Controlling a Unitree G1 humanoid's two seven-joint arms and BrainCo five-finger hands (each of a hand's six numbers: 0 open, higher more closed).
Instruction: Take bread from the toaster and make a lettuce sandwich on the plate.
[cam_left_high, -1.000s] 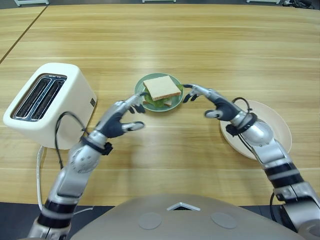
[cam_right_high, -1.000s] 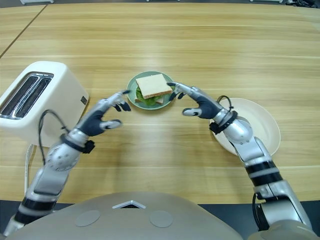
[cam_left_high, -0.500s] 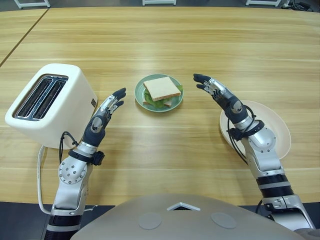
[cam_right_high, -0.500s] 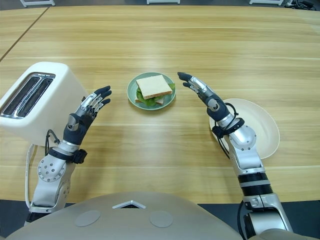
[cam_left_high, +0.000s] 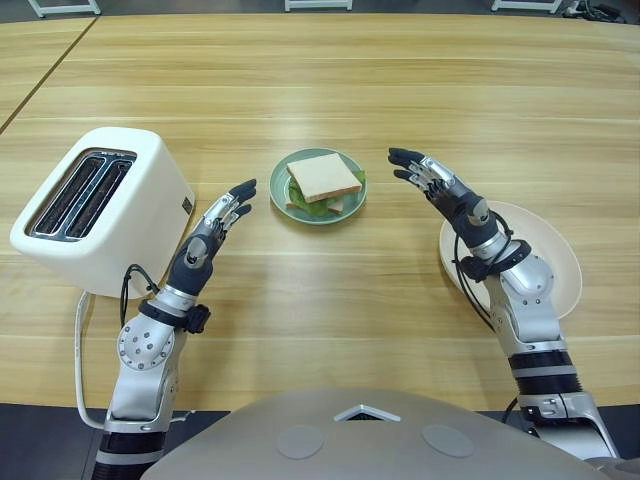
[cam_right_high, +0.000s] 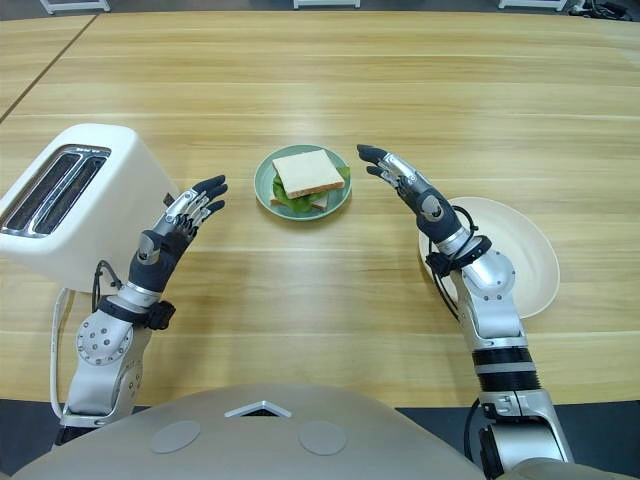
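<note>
Timber table (cam_left_high: 400, 80) runs wide and pale under everything. On it the white toaster (cam_left_high: 130, 215) stands just outside the left hand (cam_left_high: 205, 238), off toward its outer side, slots facing up. Its white cable (cam_left_high: 78, 340) trails down past that arm's elbow.

A cream plate (cam_left_high: 558, 250) lies back behind the right hand (cam_left_high: 450, 195), beneath the wrist and forearm, which cross its inner rim.

Both hands hover above the table with fingers stretched out straight and slightly fanned, holding nothing. The left fingertips point forward and inward, the right ones likewise from the other side.

Between the two sets of fingertips, apart from both, sits the small green plate (cam_left_high: 277, 186). The sandwich (cam_left_high: 323, 177) rests on it, a square slice of bread on top. Lettuce (cam_left_high: 316, 208) pokes out at the edge nearest the hands.
</note>
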